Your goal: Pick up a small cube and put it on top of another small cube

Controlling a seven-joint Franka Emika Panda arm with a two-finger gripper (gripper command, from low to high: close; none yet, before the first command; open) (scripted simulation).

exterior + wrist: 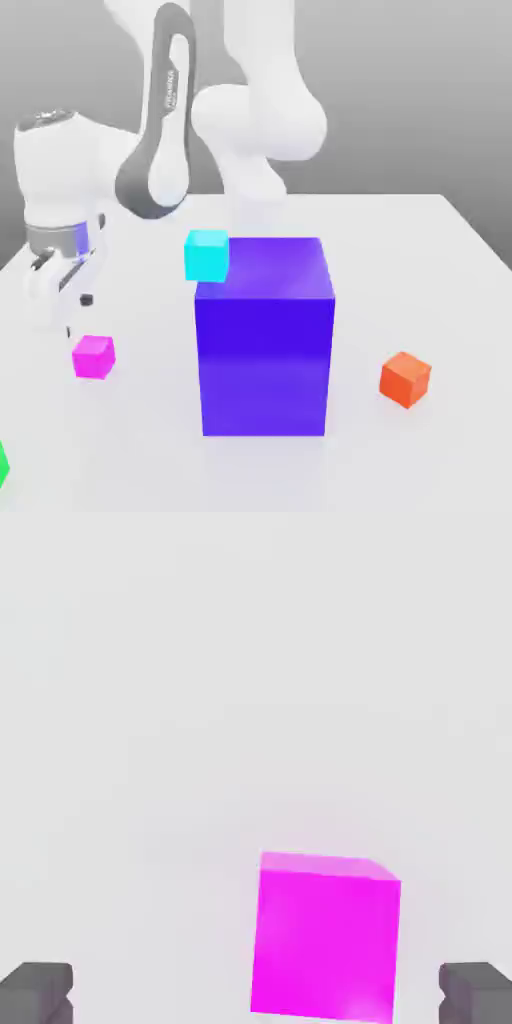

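Gripper (256, 994) hangs above the magenta cube (326, 947), its 2 fingers spread wide. The cube lies left of the blue-purple block (265, 365) in the exterior view. Best centre it between both fingers, square to its sides, then descend straight. White tabletop (380, 250) meets grey background (400, 110).

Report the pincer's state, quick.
Pincer: open, holding nothing; its fingers stand wide apart, with the magenta cube on the table below.
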